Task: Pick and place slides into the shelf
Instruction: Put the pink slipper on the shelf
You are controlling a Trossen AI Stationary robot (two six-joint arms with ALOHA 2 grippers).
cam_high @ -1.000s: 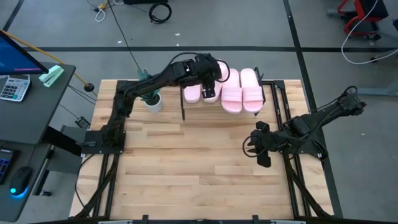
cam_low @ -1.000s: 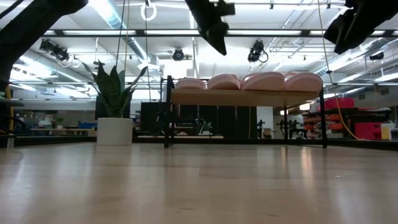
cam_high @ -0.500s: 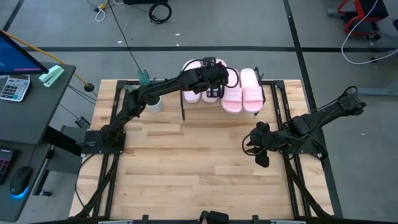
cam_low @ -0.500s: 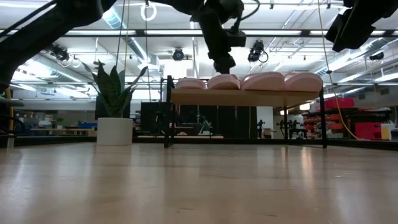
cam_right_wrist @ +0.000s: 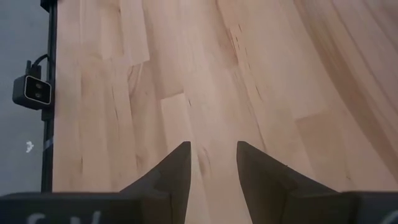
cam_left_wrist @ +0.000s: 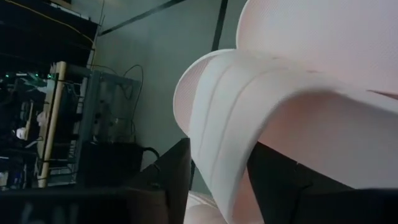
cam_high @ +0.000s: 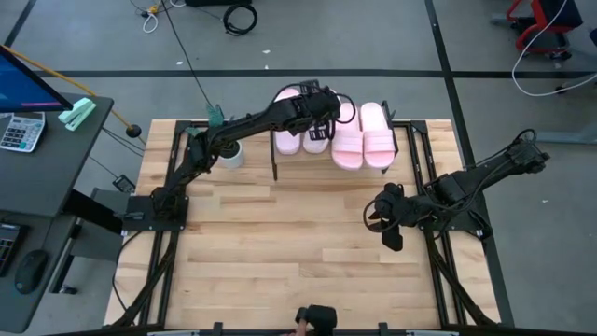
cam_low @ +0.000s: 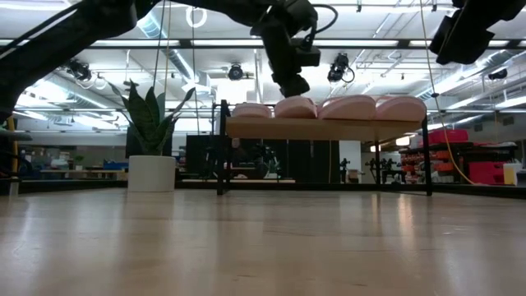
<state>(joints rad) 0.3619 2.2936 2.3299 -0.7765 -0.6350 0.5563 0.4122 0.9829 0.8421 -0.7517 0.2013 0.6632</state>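
Four pale pink slides sit in a row on the shelf [cam_low: 329, 128] at the table's far edge. In the high view they are the far-left slide [cam_high: 287, 126], the second slide [cam_high: 315, 142] and two more [cam_high: 347, 145] [cam_high: 377, 135]. My left gripper [cam_high: 315, 110] reaches over the shelf onto the second slide [cam_low: 296, 108]. In the left wrist view its dark fingers [cam_left_wrist: 283, 183] are closing around that slide's strap [cam_left_wrist: 230, 112]. My right gripper [cam_high: 385, 221] hangs open and empty over the table's right middle, and it also shows in the right wrist view [cam_right_wrist: 211, 158].
A snake plant in a white pot [cam_high: 229, 149] stands left of the shelf, and it also shows in the low view [cam_low: 152, 168]. The shelf's black frame legs [cam_high: 275, 166] stand on the slatted tabletop [cam_high: 280, 243]. A small camera [cam_right_wrist: 31, 91] is fixed at the table's edge.
My left gripper has come down onto the second slide on the shelf and now sits slightly farther back. The right arm has not moved.
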